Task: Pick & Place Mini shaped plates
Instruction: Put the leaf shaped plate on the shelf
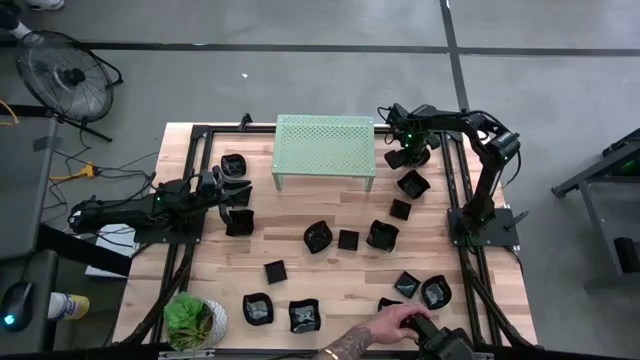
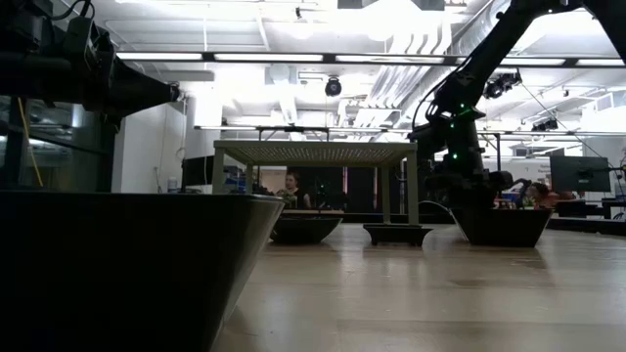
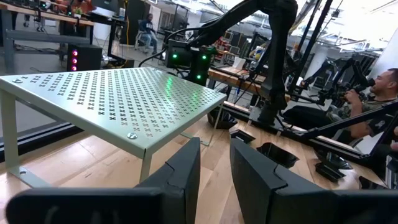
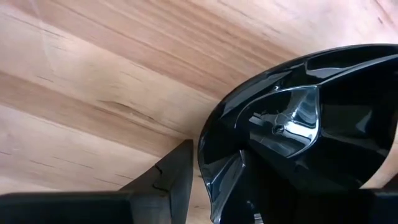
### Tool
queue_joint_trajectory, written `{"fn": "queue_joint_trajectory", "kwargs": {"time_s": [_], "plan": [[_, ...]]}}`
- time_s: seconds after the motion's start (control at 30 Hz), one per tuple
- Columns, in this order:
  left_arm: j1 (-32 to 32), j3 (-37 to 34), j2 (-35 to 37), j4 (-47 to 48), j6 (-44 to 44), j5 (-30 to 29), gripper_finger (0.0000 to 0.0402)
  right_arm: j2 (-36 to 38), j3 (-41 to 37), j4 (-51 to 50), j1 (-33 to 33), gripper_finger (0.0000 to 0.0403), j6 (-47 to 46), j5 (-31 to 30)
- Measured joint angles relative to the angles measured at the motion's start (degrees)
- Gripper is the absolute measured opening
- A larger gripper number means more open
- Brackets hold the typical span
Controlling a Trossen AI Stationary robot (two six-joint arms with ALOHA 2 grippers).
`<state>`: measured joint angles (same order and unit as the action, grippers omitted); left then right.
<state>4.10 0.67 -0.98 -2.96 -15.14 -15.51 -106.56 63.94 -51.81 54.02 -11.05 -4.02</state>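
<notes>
Several glossy black mini shaped plates lie scattered flat on the wooden table, for instance one [image 1: 318,237] in the middle and one [image 1: 413,184] at the far right. My right gripper [image 1: 408,155] points down at the far right, open over a rounded black plate [image 4: 298,130] that rests on the wood. One finger [image 4: 177,177] stands outside its rim; the other is lost against the black inside. My left gripper [image 3: 214,180] waits level at the left, open with a narrow gap and nothing in it, facing the pale green shelf [image 3: 118,99]. My right gripper comes from above at the plate's rim [image 4: 208,146]. A thin strip of wood shows between the outer finger and the rim, so that finger is clear of it. The inner finger is hidden against the black plate, and I cannot tell whether it touches.
The pale green perforated shelf [image 1: 324,148] stands on its legs at the far middle. A person's hand [image 1: 390,322] reaches over the near edge beside plates [image 1: 436,293]. A small green plant [image 1: 195,320] sits at the near left corner. Two plates [image 1: 233,165] [image 1: 238,222] flank my left gripper.
</notes>
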Motion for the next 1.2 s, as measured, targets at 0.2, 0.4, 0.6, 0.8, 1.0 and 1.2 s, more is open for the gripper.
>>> {"fn": "queue_joint_trajectory", "kwargs": {"time_s": [0.2, 0.4, 0.6, 0.8, 1.0, 1.2], "plan": [[0.01, 0.0, 0.0, 0.0, -0.01, 0.0, 0.0085, 0.0, 0.0, 0.0, 0.0, 0.0136, 0.0, -0.03], [0.02, 0.0, 0.0, -0.02, 0.0, 0.0, 0.0085, 0.0, 0.0, 0.07, 0.0, 0.0099, 0.0, -0.13], [0.01, 0.0, 0.0, -0.02, 0.0, 0.0, 0.0085, 0.04, 0.12, -0.01, -0.01, 0.0048, 0.01, -0.42], [0.02, 0.0, 0.0, -0.02, -0.01, 0.0, 0.0085, 0.04, 1.38, -1.72, 0.0, 0.0014, 0.66, -0.52], [0.02, 0.0, -0.02, -0.02, 0.0, 0.0, 0.0085, 0.04, 3.8, -5.45, -0.02, 0.0002, 1.05, -1.63], [0.02, 0.0, -0.01, 0.0, 0.01, 0.0, 0.0085, 0.13, 7.11, -9.61, -0.04, 0.0001, 1.2, -1.46]]}}
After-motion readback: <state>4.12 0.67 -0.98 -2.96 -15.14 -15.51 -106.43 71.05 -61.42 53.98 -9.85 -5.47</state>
